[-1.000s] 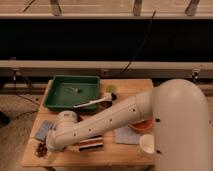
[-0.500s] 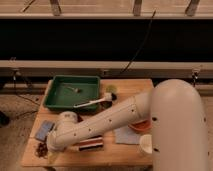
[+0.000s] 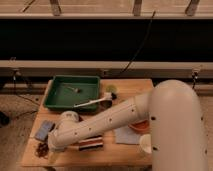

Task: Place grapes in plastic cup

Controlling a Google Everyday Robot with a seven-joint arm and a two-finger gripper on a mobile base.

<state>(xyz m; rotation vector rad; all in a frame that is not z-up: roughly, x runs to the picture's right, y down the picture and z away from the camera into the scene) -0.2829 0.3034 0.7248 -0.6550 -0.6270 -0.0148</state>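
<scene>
Down at the near-left corner of the surface (image 3: 120, 153), right beside the grapes (image 3: 41, 149): the hand (image 3: 49, 146), spread wide and holding nothing, as far as can be told. Probably light, soft and lumpy to handle, with smooth skins apt to slip, and to bruise or burst under a hard squeeze. Best taken gently across the middle of the bunch, or by a stem, though none can be made out. Well apart at the far side, just right of the green tray (image 3: 73, 78): the plastic cup (image 3: 111, 90), small, so likely a tight fit. No brand, label or writing readable anywhere.
</scene>
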